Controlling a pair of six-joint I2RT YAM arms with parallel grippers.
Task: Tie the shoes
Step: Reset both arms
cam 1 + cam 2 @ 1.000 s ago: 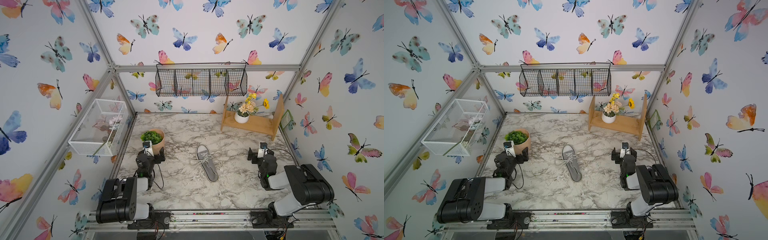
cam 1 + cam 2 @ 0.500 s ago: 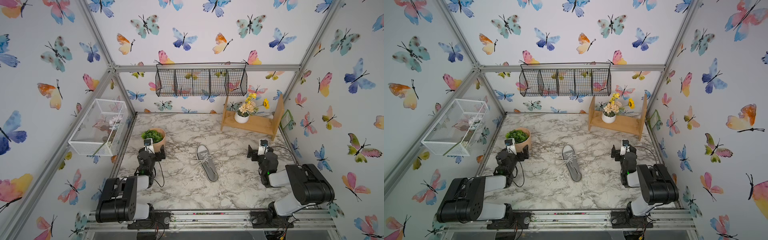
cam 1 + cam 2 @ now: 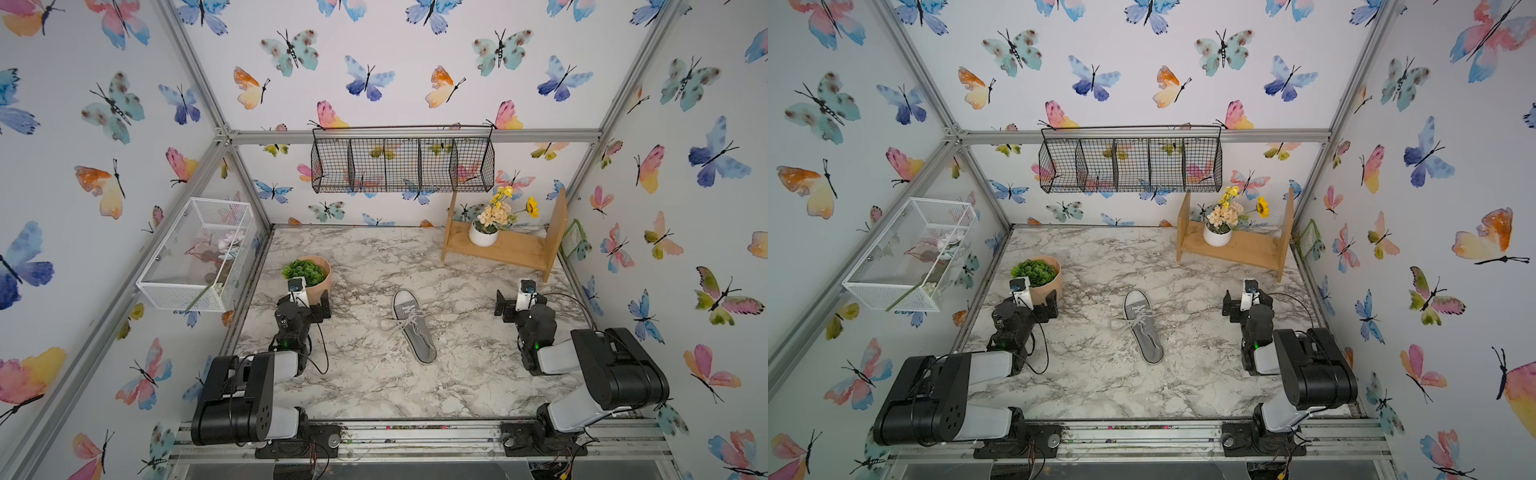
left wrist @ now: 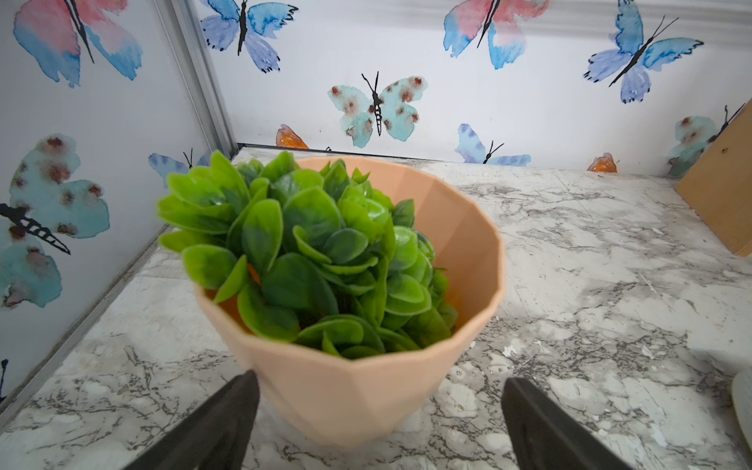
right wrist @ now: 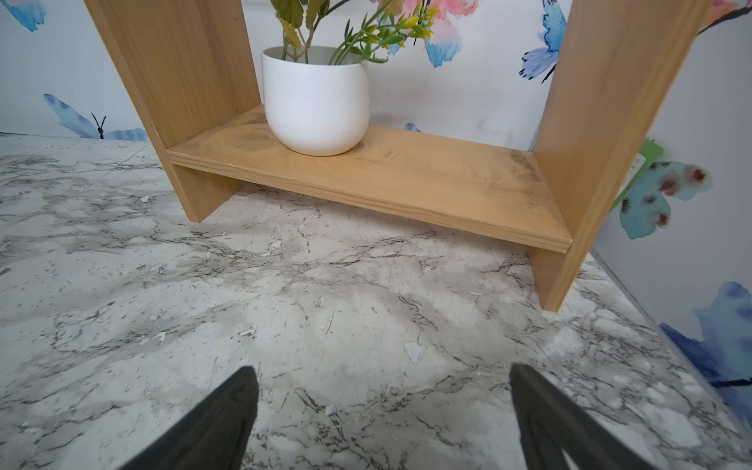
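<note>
In both top views, find the sneaker lying between the arms, well apart from each, toe pointing away, laces loose. Note left gripper just beside the plant pot, right gripper facing the wooden shelf; both spread wide, empty. Swing inward; pinch one lace end each, gently.

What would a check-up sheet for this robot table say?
Surface: marble tabletop, small white flecks.
Job's things: grey sneaker mid-table, toe toward the back wall; white laces look untied.
Clutter: potted plant by the left arm; wooden shelf holding a white vase.
Grippers: left gripper open, empty, facing the potted plant; right gripper open, empty, facing the wooden shelf.
Cables: black cables loop beside both arms, apart from the sneaker.
Surroundings: butterfly walls, black wire basket, white mesh basket.
</note>
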